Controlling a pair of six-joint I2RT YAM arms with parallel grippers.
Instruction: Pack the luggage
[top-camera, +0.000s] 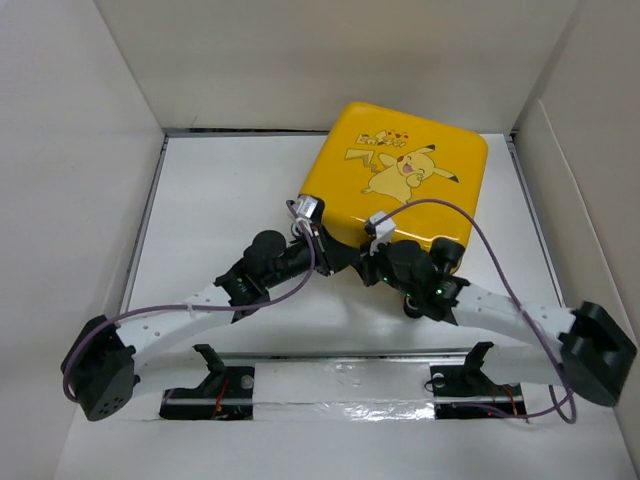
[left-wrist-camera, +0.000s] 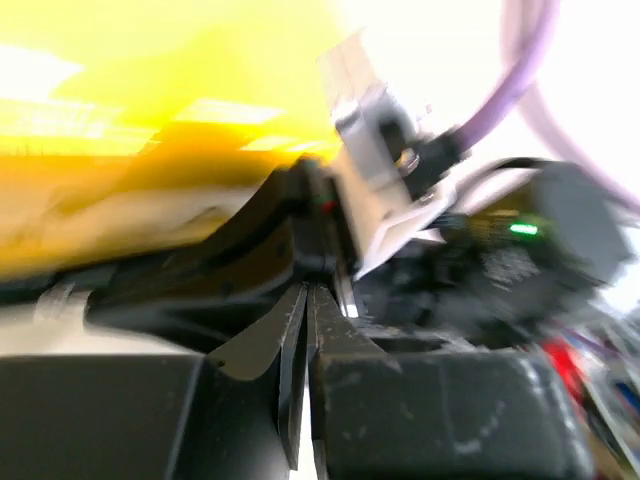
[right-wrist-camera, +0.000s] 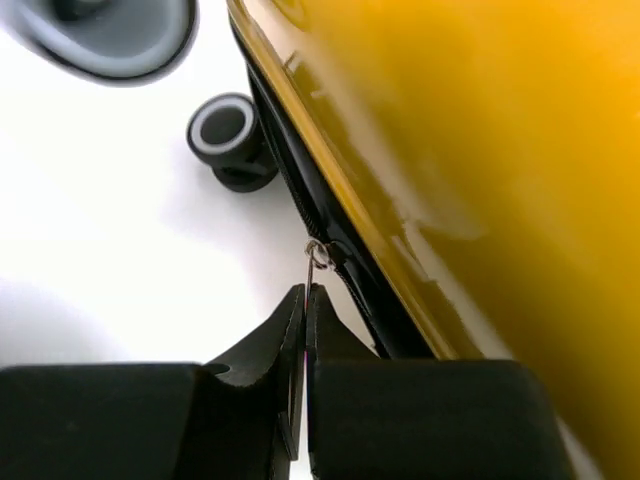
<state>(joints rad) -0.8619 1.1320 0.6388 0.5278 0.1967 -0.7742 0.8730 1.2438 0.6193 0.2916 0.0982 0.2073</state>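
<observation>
The luggage (top-camera: 400, 170) is a yellow hard-shell suitcase with a Pikachu print. It lies closed and flat at the back middle of the white table. Both grippers meet at its near edge. My right gripper (right-wrist-camera: 307, 290) is shut on the small metal zipper pull (right-wrist-camera: 315, 258) of the black zipper trim (right-wrist-camera: 296, 195); from above the gripper shows at the edge (top-camera: 362, 268). My left gripper (left-wrist-camera: 308, 288) is shut against the black trim just to the left (top-camera: 338, 258). That view is blurred, so what it pinches is unclear. The yellow shell (left-wrist-camera: 150, 100) fills its upper left.
A black suitcase wheel (right-wrist-camera: 228, 140) stands left of the zipper, and a second wheel (right-wrist-camera: 110, 35) is at the top left. White walls (top-camera: 80, 150) box in the table on three sides. The right arm's wrist camera (left-wrist-camera: 380, 150) sits close to my left fingers.
</observation>
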